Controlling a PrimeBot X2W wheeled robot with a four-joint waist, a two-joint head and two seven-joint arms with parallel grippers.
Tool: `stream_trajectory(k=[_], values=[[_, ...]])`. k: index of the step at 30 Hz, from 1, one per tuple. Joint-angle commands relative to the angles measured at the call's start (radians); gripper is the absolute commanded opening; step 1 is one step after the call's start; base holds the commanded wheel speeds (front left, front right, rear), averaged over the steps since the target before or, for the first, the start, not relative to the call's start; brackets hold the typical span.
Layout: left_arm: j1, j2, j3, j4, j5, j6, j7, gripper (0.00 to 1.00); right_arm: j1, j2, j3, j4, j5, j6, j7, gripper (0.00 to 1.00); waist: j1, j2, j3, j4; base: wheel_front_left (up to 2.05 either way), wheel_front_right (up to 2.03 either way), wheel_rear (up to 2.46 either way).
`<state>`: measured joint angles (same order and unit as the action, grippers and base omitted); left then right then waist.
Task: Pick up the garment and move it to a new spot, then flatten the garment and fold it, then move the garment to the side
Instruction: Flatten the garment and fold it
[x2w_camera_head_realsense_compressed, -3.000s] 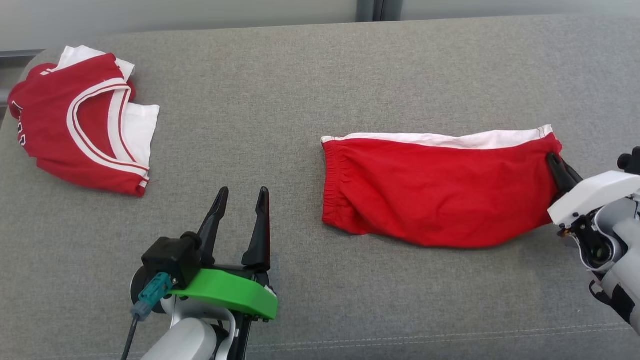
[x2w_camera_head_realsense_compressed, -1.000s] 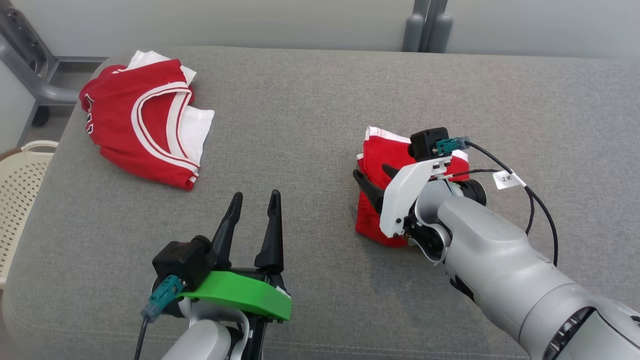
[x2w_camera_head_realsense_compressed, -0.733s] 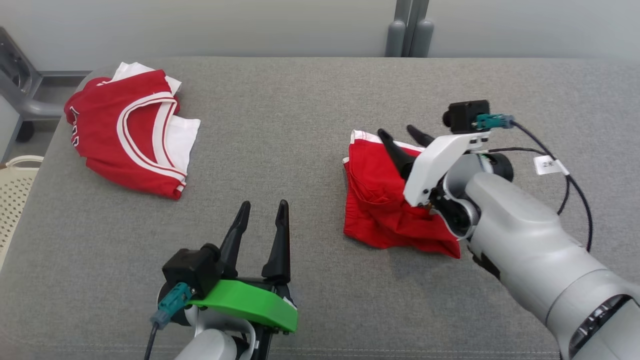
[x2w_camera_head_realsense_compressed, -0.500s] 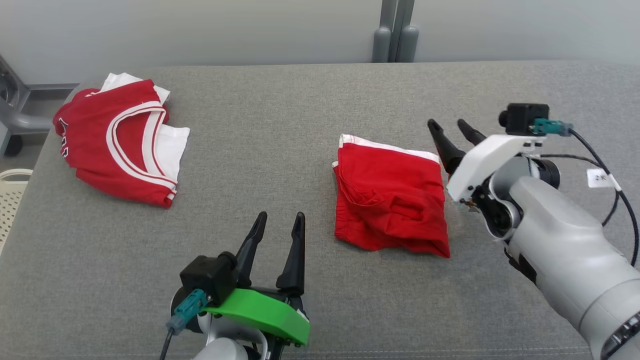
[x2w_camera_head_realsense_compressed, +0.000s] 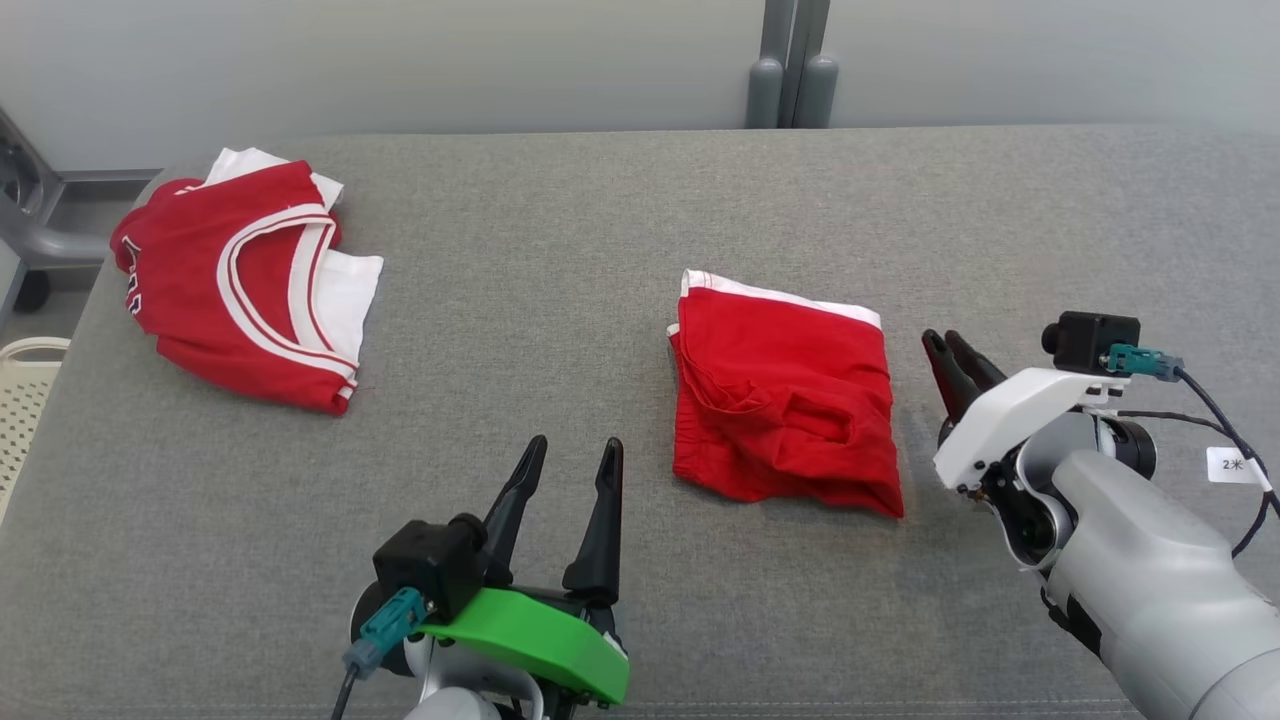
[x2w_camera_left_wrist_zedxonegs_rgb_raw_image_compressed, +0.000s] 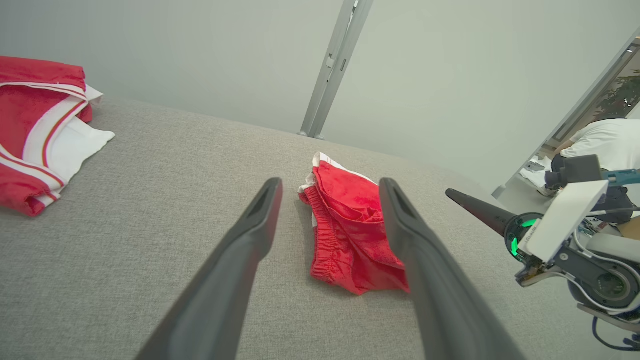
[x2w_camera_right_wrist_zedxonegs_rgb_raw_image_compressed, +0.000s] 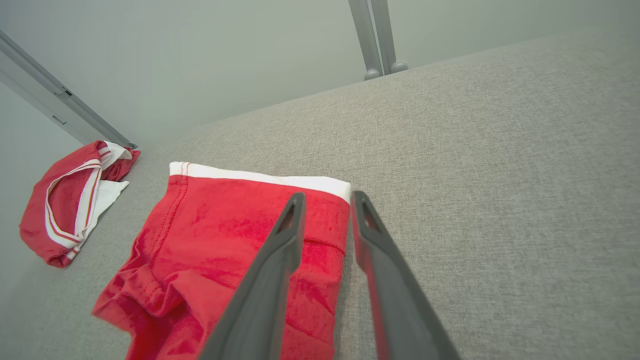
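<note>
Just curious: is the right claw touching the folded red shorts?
Apart. Head view shows grey cushion between the right claw and the red shorts.

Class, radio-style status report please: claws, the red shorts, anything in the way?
Left claw open, empty. Right claw narrowly open, empty, just right of red shorts. Shorts folded on grey cushion. Red jersey far left, clear of them.

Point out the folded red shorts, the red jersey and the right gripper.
folded red shorts (x2w_camera_head_realsense_compressed: 785, 390), head view, middle of the top layer.
red jersey (x2w_camera_head_realsense_compressed: 180, 290), head view, red panel left of the neckline trim.
right gripper (x2w_camera_head_realsense_compressed: 941, 340), head view, midway between its fingertips.
</note>
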<state>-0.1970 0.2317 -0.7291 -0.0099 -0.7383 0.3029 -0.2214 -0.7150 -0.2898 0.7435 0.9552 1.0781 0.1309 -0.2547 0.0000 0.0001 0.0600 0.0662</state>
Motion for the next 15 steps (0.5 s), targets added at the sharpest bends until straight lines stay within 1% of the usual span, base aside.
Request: stream_trajectory(k=[1,6,11,15], values=[[0.006,0.004,0.000,-0.005,0.007,0.006,0.002,1.00,0.015,0.008,-0.005,0.003,-0.015,0.000,-0.006,0.00,0.0000,-0.0001,0.007,0.013,0.00,0.00,0.00],[-0.009,0.008,-0.001,-0.009,0.010,0.007,0.006,1.00,-0.006,0.023,0.009,0.016,-0.048,0.000,-0.009,0.00,0.0000,-0.0001,0.026,0.049,0.00,0.00,0.00],[-0.025,0.003,-0.001,-0.010,0.013,0.006,0.008,1.00,-0.025,0.051,0.036,0.047,-0.067,0.000,0.004,0.00,0.0000,-0.0001,0.050,0.087,0.00,0.00,0.00],[-0.032,0.000,-0.001,-0.007,0.014,0.003,0.005,1.00,-0.013,0.089,0.057,0.065,-0.060,0.000,0.005,0.00,0.0000,-0.0001,0.064,0.111,0.00,0.00,0.00]])
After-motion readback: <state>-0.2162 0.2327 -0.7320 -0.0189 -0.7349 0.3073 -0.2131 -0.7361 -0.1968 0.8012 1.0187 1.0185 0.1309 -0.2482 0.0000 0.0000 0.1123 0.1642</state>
